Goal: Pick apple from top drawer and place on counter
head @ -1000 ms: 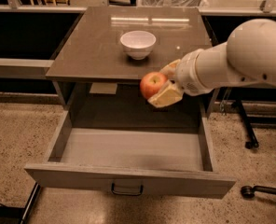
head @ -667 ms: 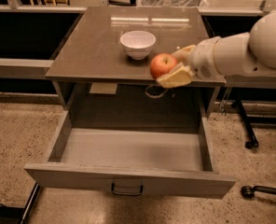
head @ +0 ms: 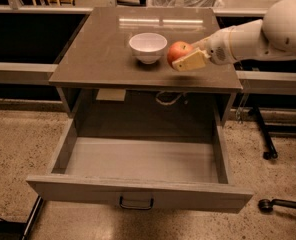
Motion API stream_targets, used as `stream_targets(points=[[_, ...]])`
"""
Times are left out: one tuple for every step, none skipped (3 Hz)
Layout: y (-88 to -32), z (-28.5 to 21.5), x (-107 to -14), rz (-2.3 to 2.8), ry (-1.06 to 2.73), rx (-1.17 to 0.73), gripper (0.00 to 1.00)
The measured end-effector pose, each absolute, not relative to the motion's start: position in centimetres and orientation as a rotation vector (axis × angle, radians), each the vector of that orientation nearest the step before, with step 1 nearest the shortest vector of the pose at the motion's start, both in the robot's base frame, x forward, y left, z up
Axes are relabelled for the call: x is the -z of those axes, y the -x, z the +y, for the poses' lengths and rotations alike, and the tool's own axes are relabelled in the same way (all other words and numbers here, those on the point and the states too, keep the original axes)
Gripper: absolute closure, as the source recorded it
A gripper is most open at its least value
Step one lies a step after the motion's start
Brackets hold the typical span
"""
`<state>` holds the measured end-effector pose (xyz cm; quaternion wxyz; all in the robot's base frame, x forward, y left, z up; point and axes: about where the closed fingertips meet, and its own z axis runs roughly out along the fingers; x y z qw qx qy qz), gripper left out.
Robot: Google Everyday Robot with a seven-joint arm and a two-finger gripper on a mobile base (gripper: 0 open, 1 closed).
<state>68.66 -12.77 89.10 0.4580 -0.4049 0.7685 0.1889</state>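
The tan two-finger gripper (head: 186, 60) pinches the small round red apple (head: 177, 52), which sits at its nine o'clock. Both are over the glossy brown-grey counter (head: 100, 54).

Bench (head: 100, 54): square, glossy brown-grey top carrying one item.
White bowl (head: 148, 46) stands upright near the middle of the top, slightly toward the back; light reflections show on the surface behind it. Gripper (head: 184, 58) is over the right front part of the bench, just beside the bowl, its fingers clasping an apple (head: 176, 52); whether the apple touches the top cannot be told.
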Motion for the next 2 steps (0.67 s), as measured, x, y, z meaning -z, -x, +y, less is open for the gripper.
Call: stream_targets(points=[[-71.2,-12.6,-87.4,1.997,1.022,-0.404,0.59],[-72.5,-13.0,-85.6,2.026,1.089,-0.295,0.28]])
